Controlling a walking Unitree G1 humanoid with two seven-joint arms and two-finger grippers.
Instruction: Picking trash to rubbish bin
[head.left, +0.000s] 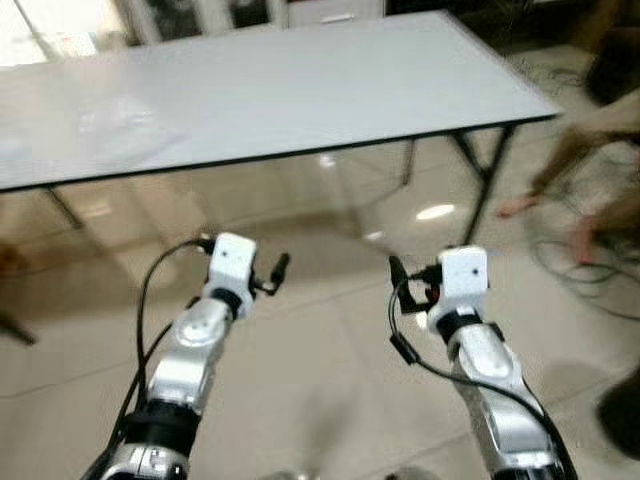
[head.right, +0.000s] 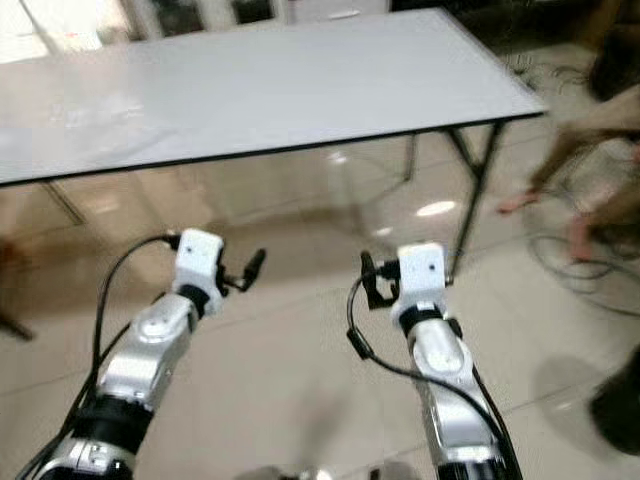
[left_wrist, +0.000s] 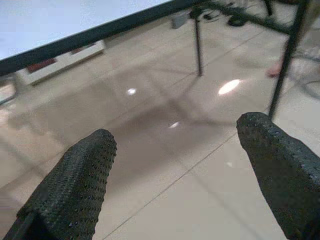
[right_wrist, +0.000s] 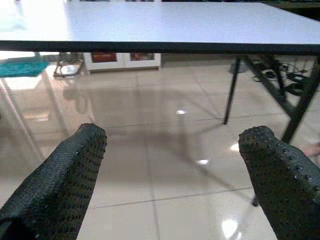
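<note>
A: While both arms are held forward over the tiled floor (head.left: 320, 400), how are the grippers seen?
B: The left gripper (left_wrist: 175, 165) and right gripper (right_wrist: 170, 165) are spread wide, with nothing held.
A: What is found beyond them?
B: A white table (head.left: 260, 90) at twelve o'clock; cables (head.left: 585, 265) and a person's blurred limbs (head.left: 560, 170) at two. Clear plastic trash lies on the table's left part; no bin can be made out.

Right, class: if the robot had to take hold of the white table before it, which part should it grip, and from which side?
Probably the table's near long edge, approached head-on: the top is thin, flat and overhangs its legs, so the open left gripper or right gripper could straddle it.
</note>
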